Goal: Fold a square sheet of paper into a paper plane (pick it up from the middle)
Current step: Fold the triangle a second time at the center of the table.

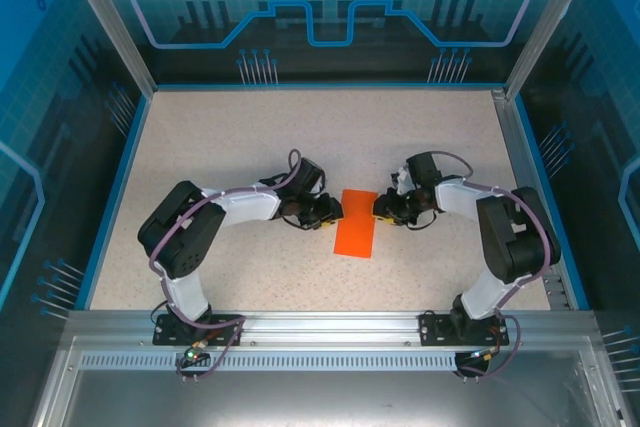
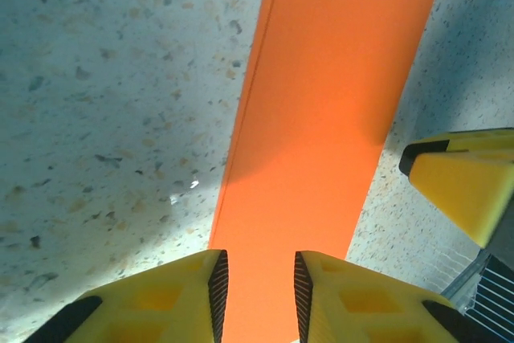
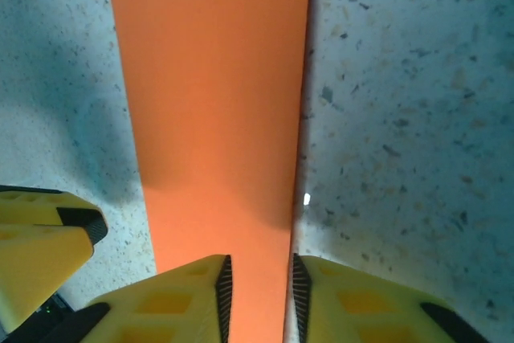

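- The square sheet of paper (image 1: pixel 357 234) lies flat on the worktop (image 1: pixel 240 137) between the arms, apparently folded to a narrow rectangle.
- Left pincer (image 2: pixel 261 267) and right pincer (image 3: pixel 261 271) are narrowly parted, released, grasping nothing; the sheet shows in each gap.
- Judgement: they are stationed low at its far end to work the crease.
- Both arms are bent inward, facing each other.

Bright overhead light, soft blue-grey shadows — sharp focus

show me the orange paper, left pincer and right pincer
orange paper (image 1: pixel 357 225), top view, middle of the strip
left pincer (image 2: pixel 259 271), left wrist view, gap between its fingertips
right pincer (image 3: pixel 257 275), right wrist view, gap between its fingertips
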